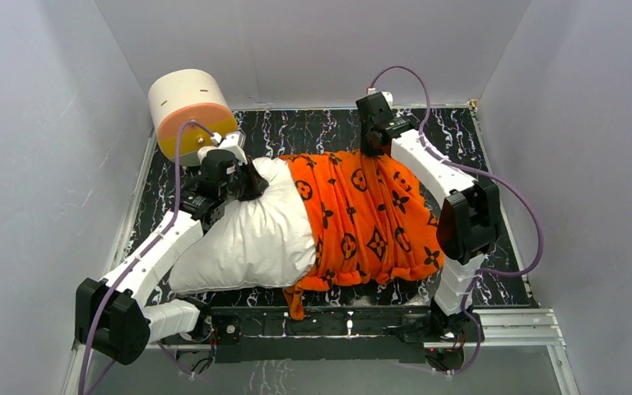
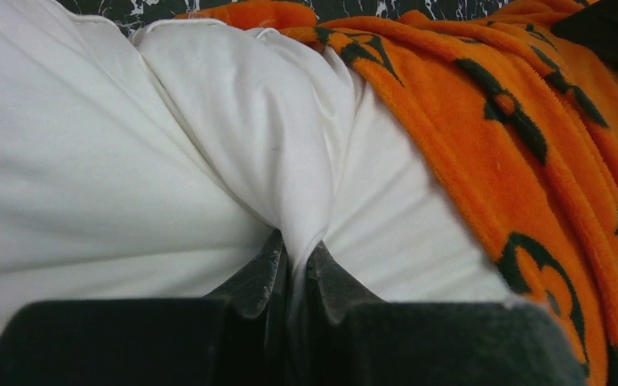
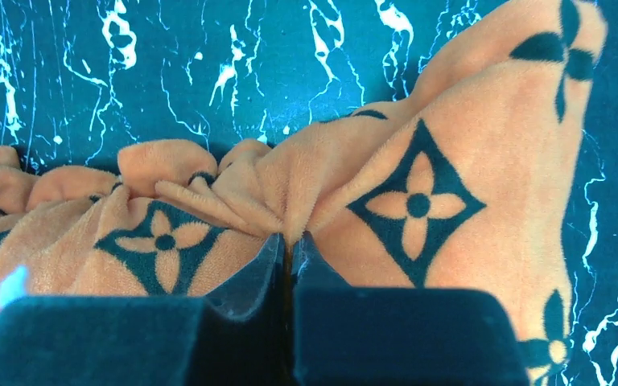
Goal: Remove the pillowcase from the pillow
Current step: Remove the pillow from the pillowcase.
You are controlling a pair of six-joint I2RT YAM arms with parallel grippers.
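My left gripper (image 2: 296, 256) is clamped on a raised fold of the pillow (image 2: 88, 161), the white cloth pulled up into a ridge between the two dark fingers. This pinch sits on the far side of the bare white end, just beside the bunched hem of the pillowcase (image 2: 523, 129).

My right gripper (image 3: 287, 241) is closed on a small pleat of the pillowcase at its far edge, fingers pressed together with orange plush gathered between them. A black flower motif lies on either side of the pinch, and the black marbled table (image 3: 209, 64) shows beyond it.

From above, the pillow lies across the middle of the table. Its left part is uncovered; the pillowcase wraps the right part in thick crosswise folds, and one orange tail reaches the near edge.

My right forearm (image 1: 428, 164) runs just beside the right end of the pillowcase, its elbow above the bare table to the right of the cover. My left forearm (image 1: 152, 251) passes along the pillow's near-left end.

A cream-and-orange cylinder (image 1: 191, 111) stands in the far-left corner, close behind my left wrist, with a purple cable (image 1: 183, 144) looping in front of it. White walls (image 1: 41, 164) close in on the left, right and far edges.
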